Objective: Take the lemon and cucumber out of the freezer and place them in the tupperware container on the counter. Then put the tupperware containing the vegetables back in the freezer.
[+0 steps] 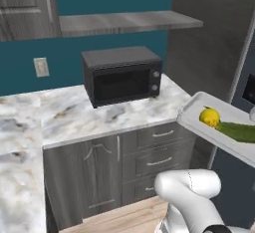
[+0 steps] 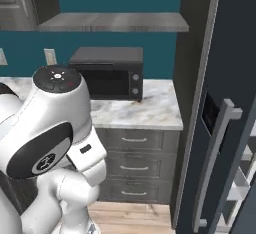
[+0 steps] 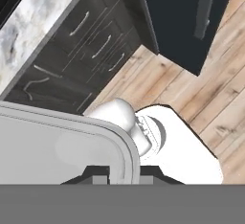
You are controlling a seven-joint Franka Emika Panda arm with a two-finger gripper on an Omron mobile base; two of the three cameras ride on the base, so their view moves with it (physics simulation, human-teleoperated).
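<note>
Pincer (image 3: 123,173) pinched on the rim of the tupperware container (image 3: 62,144), one dark fingertip on each side of the wall at the bottom of the hand view. Beyond the rim, this view looks down on the wooden floor (image 3: 201,103), the dark drawers (image 3: 81,50) and an edge of the counter (image 3: 28,22).

Left base view: the container is held in the air, tilted, clear of the counter and to the right of the drawers. It carries the lemon (image 1: 210,117) and, just beside it toward the right edge, the cucumber (image 1: 239,131). A black microwave (image 1: 122,75) stands on the counter under a grey wall shelf (image 1: 129,22).

Right base view: the freezer (image 2: 235,78) stands right of the counter; its door with the long grey handle (image 2: 215,163) is ajar, and light shelves show past the door's edge.
</note>
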